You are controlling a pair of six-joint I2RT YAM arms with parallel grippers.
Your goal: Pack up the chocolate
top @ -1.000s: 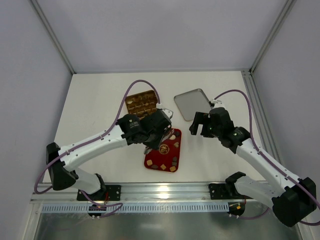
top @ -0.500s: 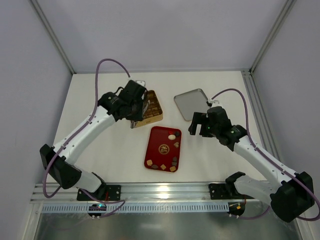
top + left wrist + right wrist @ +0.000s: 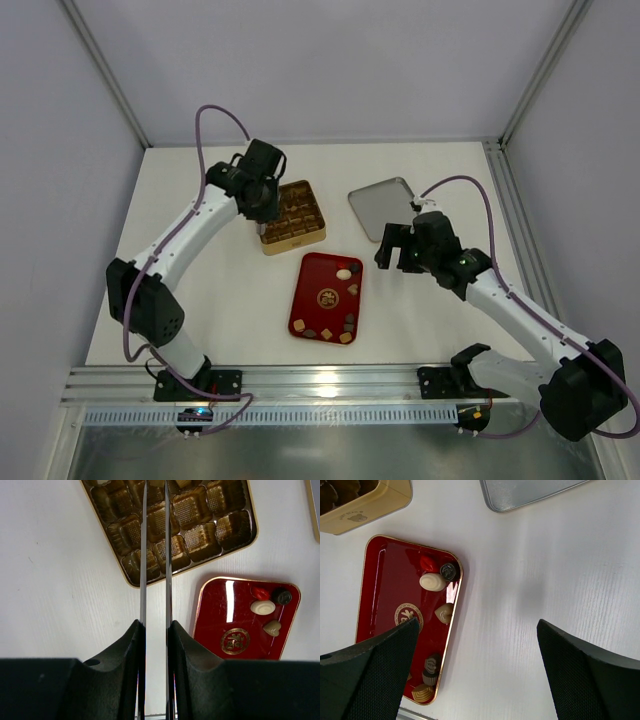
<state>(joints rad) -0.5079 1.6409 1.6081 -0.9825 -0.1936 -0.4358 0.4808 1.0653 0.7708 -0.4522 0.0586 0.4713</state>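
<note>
Several chocolate pieces lie on the red tray (image 3: 322, 285): a cream oval (image 3: 433, 582), a dark round one (image 3: 448, 571), a tan heart (image 3: 444, 613), and more at its near end (image 3: 427, 667). The gold box (image 3: 292, 212) shows its grid of cups in the left wrist view (image 3: 200, 515). My left gripper (image 3: 262, 205) is shut on thin metal tweezers (image 3: 144, 555) whose blades reach over the box's left cups; their tips are out of view. My right gripper (image 3: 477, 625) is open and empty above the table, right of the tray.
A silver lid (image 3: 385, 208) lies behind my right gripper, right of the gold box. The red tray (image 3: 240, 625) sits just in front of the box. Enclosure walls stand at the back and sides, and a metal rail runs along the near edge.
My left arm has swung from over the red tray back and left to the gold box, tweezers in hand. The right arm has barely moved.
</note>
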